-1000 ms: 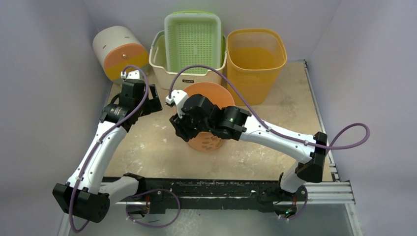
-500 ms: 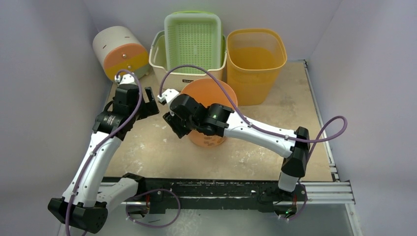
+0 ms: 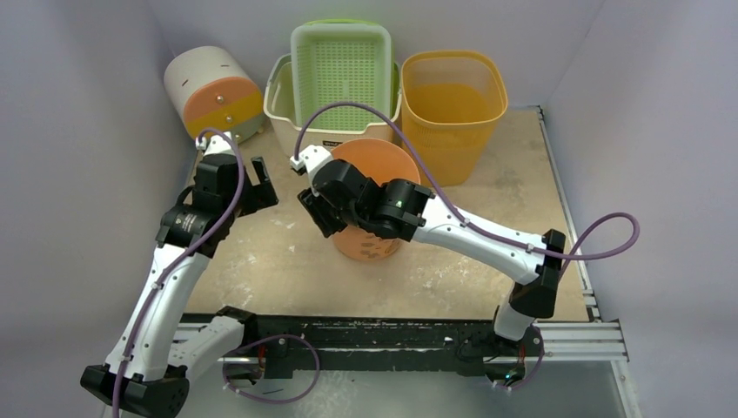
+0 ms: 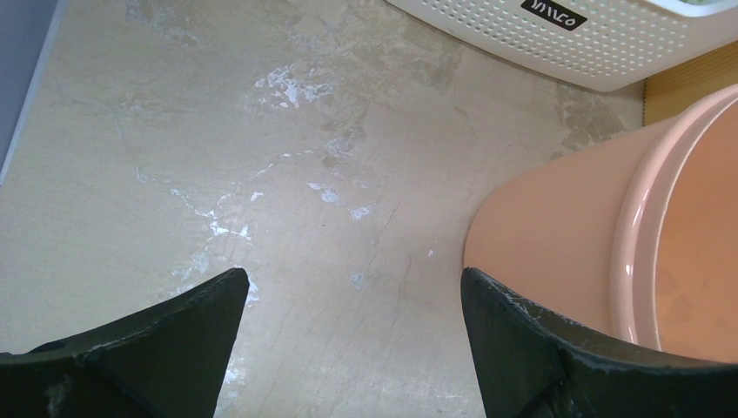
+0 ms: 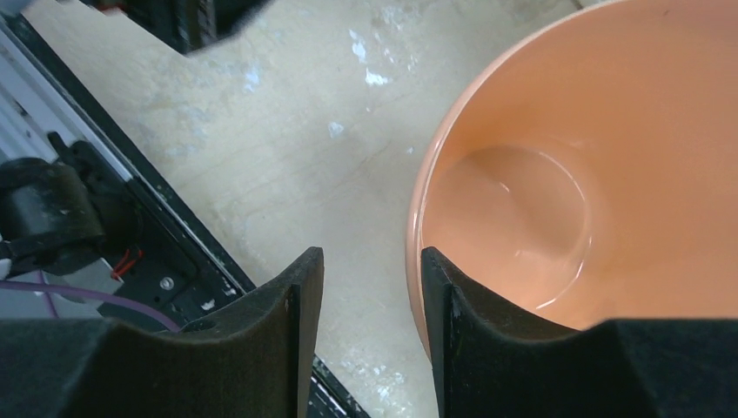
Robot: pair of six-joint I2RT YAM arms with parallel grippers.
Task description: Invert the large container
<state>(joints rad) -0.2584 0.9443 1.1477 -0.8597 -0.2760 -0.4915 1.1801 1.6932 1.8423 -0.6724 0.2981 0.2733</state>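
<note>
Gleaming orange container (image 5: 600, 165) floor, right-wrist only

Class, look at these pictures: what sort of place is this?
Probably a robotics lab test cell: two white-and-black robot arms bolted to a black metal rail, a scuffed beige tabletop boxed in by plain grey walls, and assorted plastic bins.

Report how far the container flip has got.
Done: nothing; the orange bucket stands mouth up. In hand: the right gripper, open, sits at its rim; the left gripper, open, is beside its wall. Left: grip, tip it over, set it down inverted.
</note>
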